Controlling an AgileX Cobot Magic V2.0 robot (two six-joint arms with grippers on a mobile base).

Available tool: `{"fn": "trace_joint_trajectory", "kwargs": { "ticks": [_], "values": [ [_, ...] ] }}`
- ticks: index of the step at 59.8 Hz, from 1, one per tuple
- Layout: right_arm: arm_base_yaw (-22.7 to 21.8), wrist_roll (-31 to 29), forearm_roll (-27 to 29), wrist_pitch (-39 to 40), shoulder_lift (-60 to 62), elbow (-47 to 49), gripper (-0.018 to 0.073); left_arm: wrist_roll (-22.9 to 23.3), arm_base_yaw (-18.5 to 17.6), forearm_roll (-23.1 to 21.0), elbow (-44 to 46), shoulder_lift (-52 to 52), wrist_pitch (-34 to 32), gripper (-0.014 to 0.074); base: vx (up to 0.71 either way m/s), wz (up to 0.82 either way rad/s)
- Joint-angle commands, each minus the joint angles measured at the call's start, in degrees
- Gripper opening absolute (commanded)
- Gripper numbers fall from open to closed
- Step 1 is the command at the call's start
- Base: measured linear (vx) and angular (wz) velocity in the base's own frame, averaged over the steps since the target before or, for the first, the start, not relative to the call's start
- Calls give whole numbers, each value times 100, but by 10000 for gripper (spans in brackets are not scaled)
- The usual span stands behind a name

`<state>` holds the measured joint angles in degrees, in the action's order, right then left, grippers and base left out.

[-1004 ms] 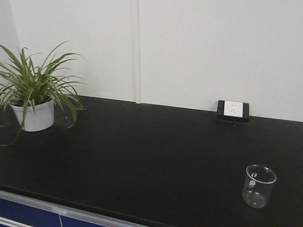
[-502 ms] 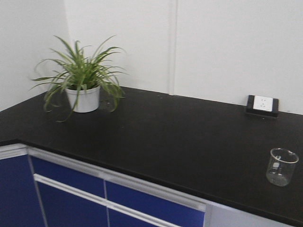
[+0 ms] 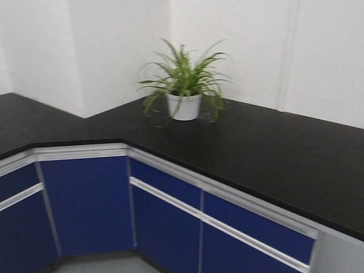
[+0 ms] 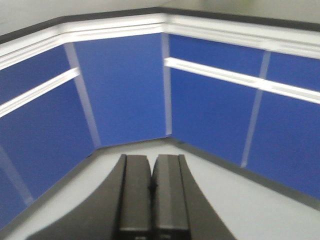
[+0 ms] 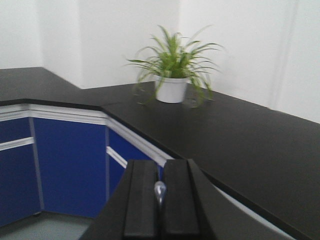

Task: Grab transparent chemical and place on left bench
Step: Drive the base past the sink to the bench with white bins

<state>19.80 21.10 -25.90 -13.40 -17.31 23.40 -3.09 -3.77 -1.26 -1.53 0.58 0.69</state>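
Even, soft indoor light; white walls (image 3: 114,51) near blown out. All three views smeared w/ motion blur (worst on left wrist's blue cabinets (image 4: 125,90)). Faint sheen on black worktop (image 3: 273,148).

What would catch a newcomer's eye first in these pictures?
The green potted plant in its white pot, on the black worktop near the wall corner, stands out first. Below it run bright blue cabinet fronts with white trim. In the right wrist view, the right gripper has its jaws shut on a small whitish tip.
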Motion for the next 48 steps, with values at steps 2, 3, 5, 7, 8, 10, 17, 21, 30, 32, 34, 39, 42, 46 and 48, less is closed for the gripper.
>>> {"fn": "trace_joint_trajectory", "kwargs": {
  "ticks": [2,3,5,7,8,10,17,21,30,32,34,39,42,46,48],
  "values": [
    [10,-26,-107,388,-42,174,-3,45,-10,-4,-93,110,-449,-3,-18,57],
    [10,-26,-107,388,-42,174,-3,45,-10,-4,-93,110,-449,-3,-17,58],
    [10,-26,-107,388,-42,174,-3,45,-10,-4,-93,110,-449,-3,-16,59],
    [10,-26,-107,388,-42,174,-3,45,-10,-4,-93,110,-449,-3,-15,59],
    [10,-26,-107,388,-42,174,-3,45,-10,-4,-93,110,-449,-3,-15,58],
    [10,-26,-107,388,-42,174,-3,45,-10,-4,-93,110,-449,-3,-14,58],
    [10,-26,-107,382,-42,174,-3,45,-10,-4,-93,110,-449,-3,-11,57],
    [10,-26,-107,382,-42,174,-3,45,-10,-4,-93,110,-449,-3,-9,57],
    [10,-26,-107,382,-42,174,-3,45,-10,-4,-93,110,-449,-3,-6,59],
    [10,-26,-107,382,-42,174,-3,45,-10,-4,-93,110,-449,-3,-3,61],
    [10,-26,-107,382,-42,174,-3,45,-10,-4,-93,110,-449,-3,-2,62],
    [10,-26,-107,382,-42,174,-3,45,-10,-4,-93,110,-449,-3,0,62],
    [10,-26,-107,382,-42,174,-3,45,-10,-4,-93,110,-449,-3,2,61],
    [10,-26,-107,382,-42,174,-3,45,-10,-4,-93,110,-449,-3,3,60],
    [10,-26,-107,382,-42,174,-3,45,-10,-4,-93,110,-449,-3,5,58]
  ]
}}
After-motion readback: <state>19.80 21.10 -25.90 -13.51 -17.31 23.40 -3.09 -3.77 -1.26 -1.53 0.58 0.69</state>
